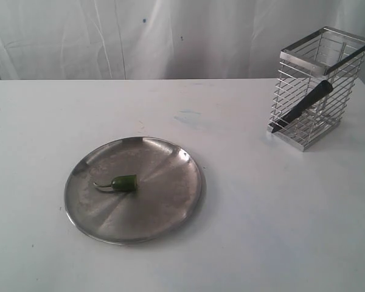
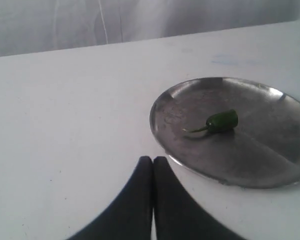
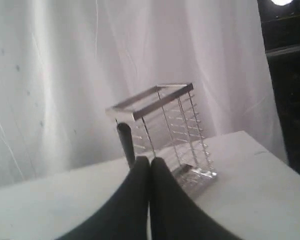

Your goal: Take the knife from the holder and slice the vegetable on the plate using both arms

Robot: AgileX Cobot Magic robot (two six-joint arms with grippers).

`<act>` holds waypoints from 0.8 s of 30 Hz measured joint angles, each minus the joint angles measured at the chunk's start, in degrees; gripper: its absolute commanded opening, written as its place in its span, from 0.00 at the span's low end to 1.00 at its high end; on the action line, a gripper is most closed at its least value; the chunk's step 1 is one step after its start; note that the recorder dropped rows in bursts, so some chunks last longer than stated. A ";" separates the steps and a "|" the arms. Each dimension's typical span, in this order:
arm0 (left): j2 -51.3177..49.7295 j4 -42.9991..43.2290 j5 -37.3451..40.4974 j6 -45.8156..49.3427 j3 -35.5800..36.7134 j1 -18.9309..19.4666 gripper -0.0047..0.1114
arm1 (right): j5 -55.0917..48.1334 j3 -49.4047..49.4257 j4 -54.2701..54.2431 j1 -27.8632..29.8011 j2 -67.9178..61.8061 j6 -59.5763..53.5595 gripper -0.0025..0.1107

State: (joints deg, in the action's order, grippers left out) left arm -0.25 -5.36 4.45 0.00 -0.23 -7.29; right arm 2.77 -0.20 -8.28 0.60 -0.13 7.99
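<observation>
One each: knife (image 1: 301, 106), holder (image 1: 348, 91), vegetable (image 1: 125, 182), plate (image 1: 164, 204) | left hand (image 2: 153, 160) closed | right hand (image 3: 150, 161) closed

Scanning every view now, and there's no writing, label, brand mark or number to read. The round brushed stainless-steel plate (image 1: 164, 204) is bare metal, the tall chrome wire-grid holder (image 1: 301, 62) carries no tag, the slim black knife (image 1: 304, 106) shows no marking, and the white tabletop (image 1: 280, 231) has only faint smudges, none of them letters.
</observation>
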 measured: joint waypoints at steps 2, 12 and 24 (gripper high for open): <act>0.00 0.02 -1.86 -2.15 0.00 0.00 0.04 | 3.26 0.09 -0.52 0.00 0.00 4.07 0.02; 0.05 -0.61 -26.58 -20.62 0.04 0.00 0.04 | 49.91 -18.11 6.24 0.00 -4.35 22.76 0.02; -7.89 -0.85 -17.71 0.71 -2.89 0.00 0.04 | -29.98 -48.61 43.24 -0.03 -48.24 24.15 0.02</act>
State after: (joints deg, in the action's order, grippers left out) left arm -8.14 -6.21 -13.26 0.71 -3.12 -7.29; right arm -27.20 -48.81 34.96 0.57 -48.36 32.14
